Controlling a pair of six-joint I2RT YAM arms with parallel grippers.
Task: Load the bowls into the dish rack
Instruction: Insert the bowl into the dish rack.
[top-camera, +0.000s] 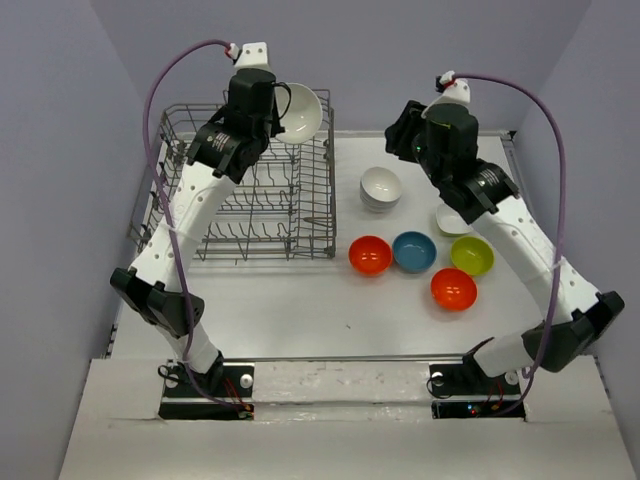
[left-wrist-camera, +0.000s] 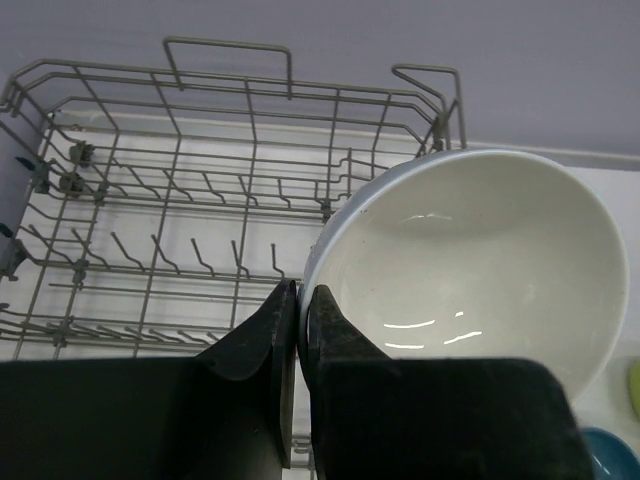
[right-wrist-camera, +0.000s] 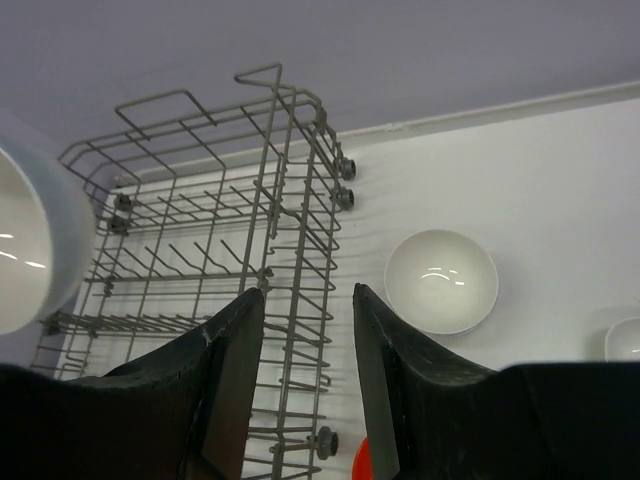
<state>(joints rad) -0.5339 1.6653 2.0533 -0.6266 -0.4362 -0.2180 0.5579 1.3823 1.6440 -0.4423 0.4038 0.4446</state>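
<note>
The grey wire dish rack (top-camera: 330, 190) stands at the back left with no bowl in it. My left gripper (top-camera: 278, 110) hangs over its far right corner, shut on the rim of a white bowl (top-camera: 300, 112). In the left wrist view the fingertips (left-wrist-camera: 302, 290) pinch that bowl's (left-wrist-camera: 470, 260) rim above the rack (left-wrist-camera: 250, 170). My right gripper (top-camera: 400, 135) hovers open and empty beside the rack (right-wrist-camera: 268, 200), near stacked white bowls (top-camera: 381, 187) (right-wrist-camera: 441, 280). On the table lie two orange-red bowls (top-camera: 370, 255) (top-camera: 453, 289), a blue bowl (top-camera: 414, 252) and a yellow-green bowl (top-camera: 472, 256).
Another white bowl (top-camera: 452, 220) lies partly under the right arm. Grey walls close in the table at the back and both sides. The loose bowls sit in a cluster right of the rack.
</note>
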